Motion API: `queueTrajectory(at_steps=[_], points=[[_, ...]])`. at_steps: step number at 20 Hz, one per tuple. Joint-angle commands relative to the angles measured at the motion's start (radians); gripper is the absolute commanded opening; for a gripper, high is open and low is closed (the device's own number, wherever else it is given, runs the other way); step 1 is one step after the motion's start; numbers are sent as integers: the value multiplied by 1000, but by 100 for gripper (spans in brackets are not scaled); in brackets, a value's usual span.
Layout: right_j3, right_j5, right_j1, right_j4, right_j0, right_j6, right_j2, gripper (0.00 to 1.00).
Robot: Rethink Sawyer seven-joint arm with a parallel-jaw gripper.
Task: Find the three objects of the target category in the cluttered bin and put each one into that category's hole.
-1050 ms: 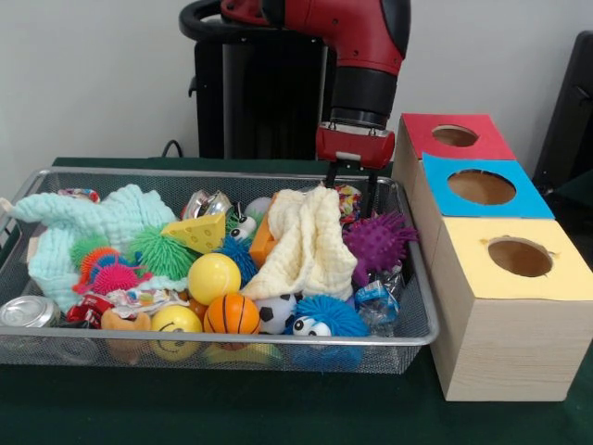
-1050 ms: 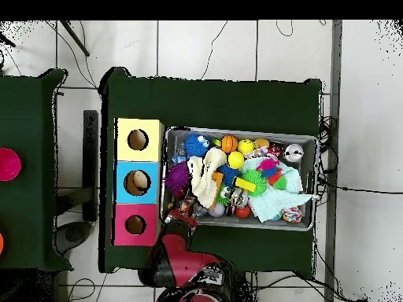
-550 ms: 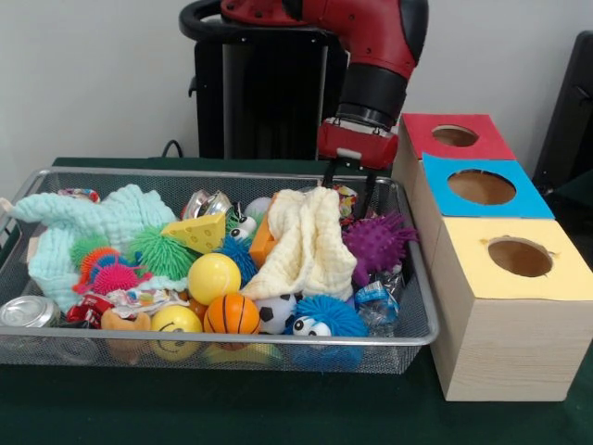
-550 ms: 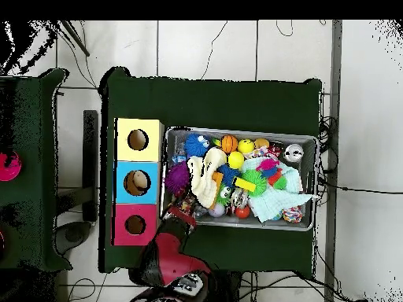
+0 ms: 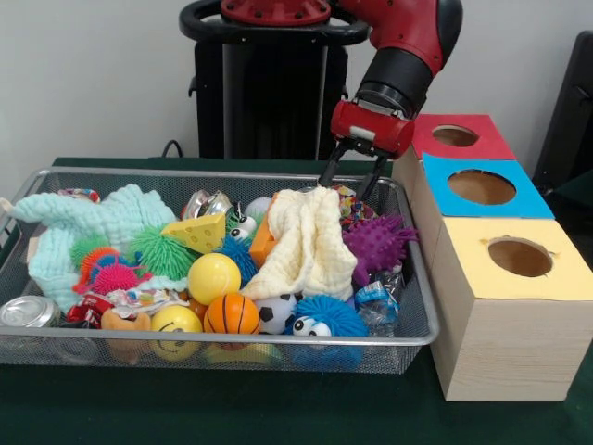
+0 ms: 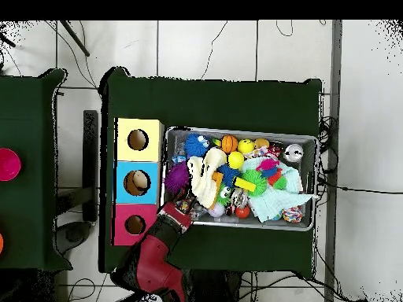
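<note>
My gripper point(image 5: 350, 181) hangs open and tilted over the far right corner of the wire bin point(image 5: 222, 172), with nothing between its fingers. Right below it lie a small multicoloured item and the top of a cream cloth point(image 5: 306, 243). A purple spiky ball point(image 5: 378, 241) sits just in front of it. Among the clutter are a yellow ball point(image 5: 213, 276), a basketball point(image 5: 232, 313) and a small soccer ball point(image 5: 274, 315). In the overhead view the gripper point(image 6: 179, 211) is at the bin's corner nearest the red box point(image 6: 122, 214).
Three boxes with round holes stand in a row beside the bin: red point(image 5: 422, 130), blue point(image 5: 528, 199) and yellow point(image 5: 468, 273). A mint cloth point(image 5: 111, 221), a cheese wedge point(image 5: 196, 234), spiky toys and crushed cans point(image 5: 26, 311) fill the bin's other side.
The arm has swung sideways toward the red box. The gripper has tilted and risen a little above the cream cloth, still open and holding nothing.
</note>
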Motion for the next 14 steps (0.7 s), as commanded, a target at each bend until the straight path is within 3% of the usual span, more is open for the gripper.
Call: queueTrajectory(at_steps=[1, 14], points=[[-29, -30, 40, 80, -22, 145, -5, 100], [-68, -47, 64, -66, -108, 189, 3, 100]])
